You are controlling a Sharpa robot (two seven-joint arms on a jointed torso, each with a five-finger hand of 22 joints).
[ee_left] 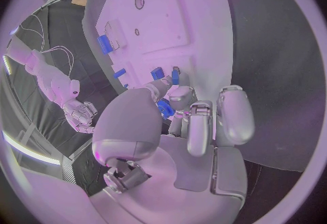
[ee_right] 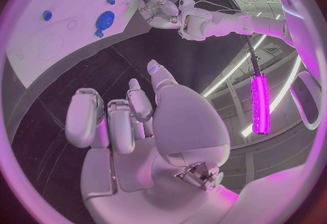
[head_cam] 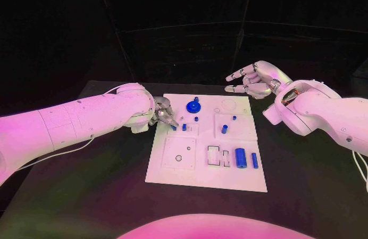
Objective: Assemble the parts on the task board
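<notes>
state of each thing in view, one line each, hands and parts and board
left hand: at the board's left edge, fingertips on a small blue part
right hand: raised off the board's far right corner, fingers apart, holding nothing
task board: flat on the table
round blue part: on the board's far end
blue cylinder: lying in the board's near right section
blue peg: on the board's middle right

One white task board (head_cam: 180,167), about eight blue parts (head_cam: 240,158) on it, and two robot hands (head_cam: 162,114).
</notes>
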